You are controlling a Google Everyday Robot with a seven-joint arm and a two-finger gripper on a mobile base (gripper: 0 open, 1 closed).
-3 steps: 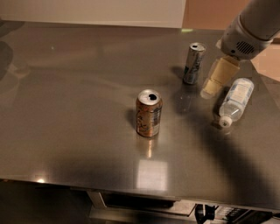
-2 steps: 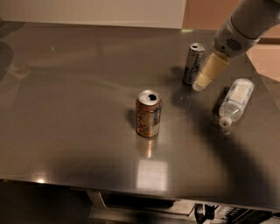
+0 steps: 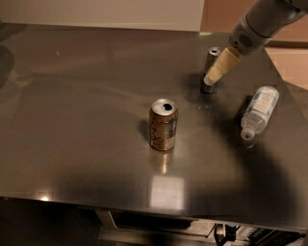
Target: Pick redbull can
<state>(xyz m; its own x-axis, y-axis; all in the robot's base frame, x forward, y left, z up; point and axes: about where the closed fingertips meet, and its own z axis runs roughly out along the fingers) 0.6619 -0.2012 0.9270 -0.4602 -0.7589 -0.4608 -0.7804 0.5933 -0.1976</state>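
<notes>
One gripper (image 3: 211, 77) overlapping redbull can (image 3: 211, 56)

It is dim in here. The steel table (image 3: 72, 120) shows one pale square of glare near its front edge, below the brown can (image 3: 163, 125). The gripper (image 3: 211, 79), far right against the slim can (image 3: 209, 62), casts a broad dark shadow beside the bottle (image 3: 260, 110).

Probably a kitchen or canteen: steel counter (image 3: 86, 96), pale wall (image 3: 120, 12) behind, pincer (image 3: 210, 79) above its far side.
</notes>
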